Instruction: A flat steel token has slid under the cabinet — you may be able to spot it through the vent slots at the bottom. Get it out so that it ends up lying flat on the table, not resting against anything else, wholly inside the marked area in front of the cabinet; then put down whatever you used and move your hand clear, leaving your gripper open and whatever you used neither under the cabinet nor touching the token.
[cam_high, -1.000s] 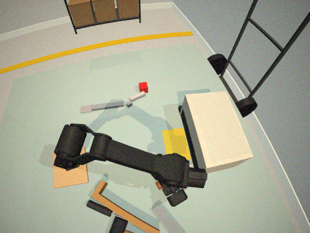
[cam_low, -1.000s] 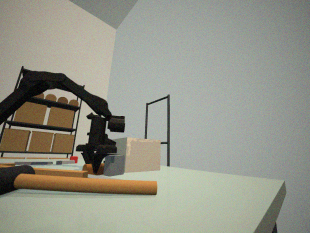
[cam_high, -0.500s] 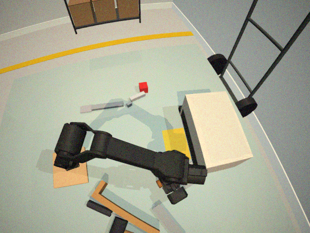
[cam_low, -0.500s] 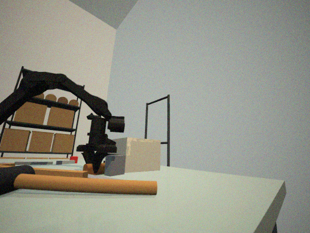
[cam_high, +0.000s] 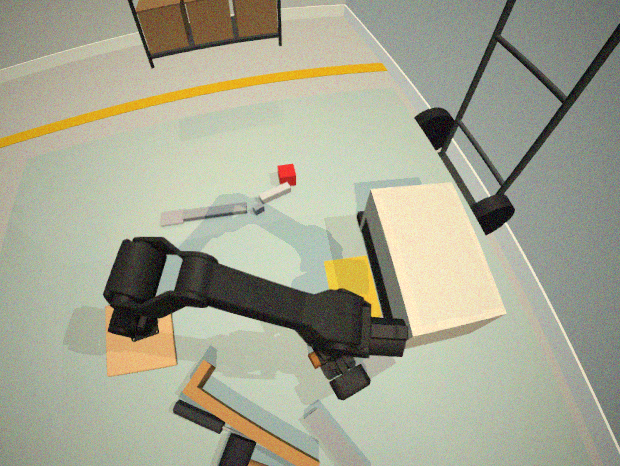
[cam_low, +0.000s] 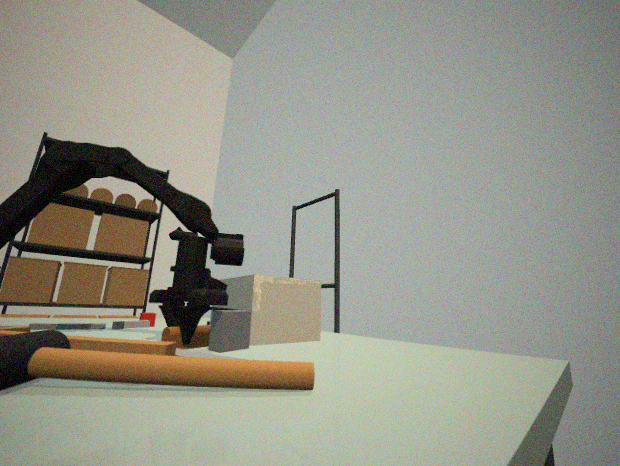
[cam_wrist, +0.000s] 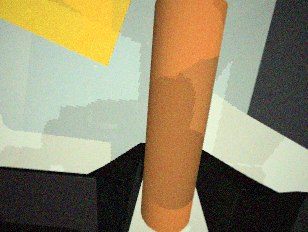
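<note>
My gripper (cam_low: 186, 342) (cam_wrist: 168, 151) is shut on a thick orange cylindrical handle (cam_wrist: 175, 110) (cam_low: 170, 336), low over the table beside the cabinet's near front corner. A dark grey block (cam_low: 229, 330) (cam_wrist: 282, 75) stands close beside the handle; whether they are joined is hidden. The pale cabinet (cam_high: 436, 255) (cam_low: 285, 310) has a dark slot along the bottom of its front. The yellow marked area (cam_high: 345, 273) (cam_wrist: 65, 25) lies before that front, partly covered by the arm in the top view. The steel token cannot be made out in any view.
An orange angled bar (cam_high: 250, 413) and black pieces lie near the arm. A pale strip (cam_high: 335, 430) lies beside them. A thin grey bar (cam_high: 215, 212), a white piece (cam_high: 274, 192) and a red cube (cam_high: 286, 174) lie on the far side. An orange rod (cam_low: 170, 368) shows in the exterior view.
</note>
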